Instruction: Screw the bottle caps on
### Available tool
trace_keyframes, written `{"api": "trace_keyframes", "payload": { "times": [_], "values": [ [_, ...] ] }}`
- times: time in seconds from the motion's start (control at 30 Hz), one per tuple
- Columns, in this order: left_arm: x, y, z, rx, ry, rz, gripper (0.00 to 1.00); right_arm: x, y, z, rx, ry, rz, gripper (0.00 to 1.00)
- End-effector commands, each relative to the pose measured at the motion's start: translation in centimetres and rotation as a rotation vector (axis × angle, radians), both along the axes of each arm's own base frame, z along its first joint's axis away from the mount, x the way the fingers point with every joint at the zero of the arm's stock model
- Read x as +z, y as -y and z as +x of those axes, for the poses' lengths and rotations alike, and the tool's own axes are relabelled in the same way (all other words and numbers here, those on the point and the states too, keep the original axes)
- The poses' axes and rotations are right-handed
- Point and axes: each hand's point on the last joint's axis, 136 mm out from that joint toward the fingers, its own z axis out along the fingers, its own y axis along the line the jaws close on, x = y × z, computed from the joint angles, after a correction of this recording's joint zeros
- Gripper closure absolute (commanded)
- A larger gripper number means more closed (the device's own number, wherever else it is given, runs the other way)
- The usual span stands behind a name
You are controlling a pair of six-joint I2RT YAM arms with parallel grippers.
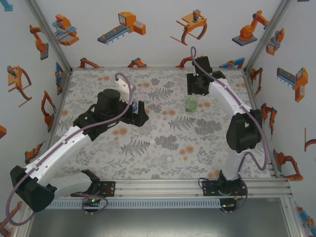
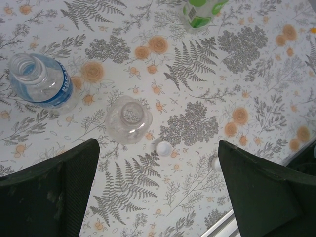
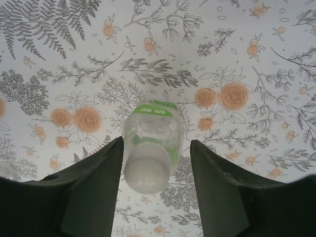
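The green-tinted bottle (image 3: 150, 131) stands upright between the fingers of my right gripper (image 3: 156, 143), with a whitish cap (image 3: 146, 170) on its neck. The jaws are open: the left finger is close to the cap and there is a clear gap at the right finger. From above, this bottle (image 1: 191, 102) stands just below the right gripper (image 1: 197, 85). The blue-labelled bottle (image 2: 39, 79) and the colourless bottle (image 2: 128, 118) stand uncapped. Two loose caps (image 2: 164, 148) (image 2: 216, 163) lie on the cloth. My left gripper (image 2: 158, 197) hangs wide open above the cloth, holding nothing.
A floral cloth (image 1: 163, 123) covers the table. White walls with orange robot stickers close off the left, back and right. An aluminium rail (image 1: 163, 185) carrying both arm bases runs along the near edge. The left arm (image 1: 74, 143) lies across the left half of the table.
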Motion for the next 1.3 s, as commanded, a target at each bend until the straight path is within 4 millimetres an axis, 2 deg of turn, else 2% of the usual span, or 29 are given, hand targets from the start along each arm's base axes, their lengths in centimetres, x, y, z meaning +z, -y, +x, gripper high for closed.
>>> {"api": "trace_keyframes", "payload": {
  "times": [0.0,0.2,0.33,0.5,0.57,0.73,0.83,1.0,1.07,1.27],
  "values": [
    [0.4,-1.0,0.9,0.081,-0.005,0.017,0.03,4.4,-0.4,-1.2,0.008,0.094,0.046,0.46],
    [-0.6,-2.2,2.0,0.181,-0.038,0.054,0.03,6.5,-3.9,-4.2,0.120,0.142,0.132,0.47],
    [-1.6,-2.6,2.3,0.221,-0.102,0.072,0.01,6.5,-7.8,-7.1,0.233,0.157,0.189,0.47],
    [-2.6,-2.2,2.2,0.201,-0.182,0.089,0.00,4.3,-13.3,-10.9,0.376,0.190,0.271,0.45],
    [-3.1,-2.7,2.4,0.232,-0.195,0.097,0.03,3.3,-15.3,-12.3,0.424,0.210,0.290,0.43],
    [-3.7,-4.5,2.5,0.307,-0.197,0.110,0.03,1.5,-19.3,-15.0,0.523,0.266,0.320,0.38],
    [-4.2,-6.1,2.5,0.354,-0.227,0.092,0.03,0.3,-20.7,-15.7,0.554,0.298,0.333,0.34],
    [-5.2,-10.2,2.6,0.496,-0.283,0.068,0.03,-0.7,-22.7,-16.1,0.590,0.373,0.360,0.27],
    [-5.5,-10.9,2.4,0.501,-0.308,0.042,0.03,-1.2,-23.6,-16.3,0.611,0.417,0.350,0.22],
    [-5.3,-12.3,1.6,0.517,-0.279,0.061,0.03,-2.4,-25.6,-16.2,0.620,0.476,0.356,0.19]
  ]
}}
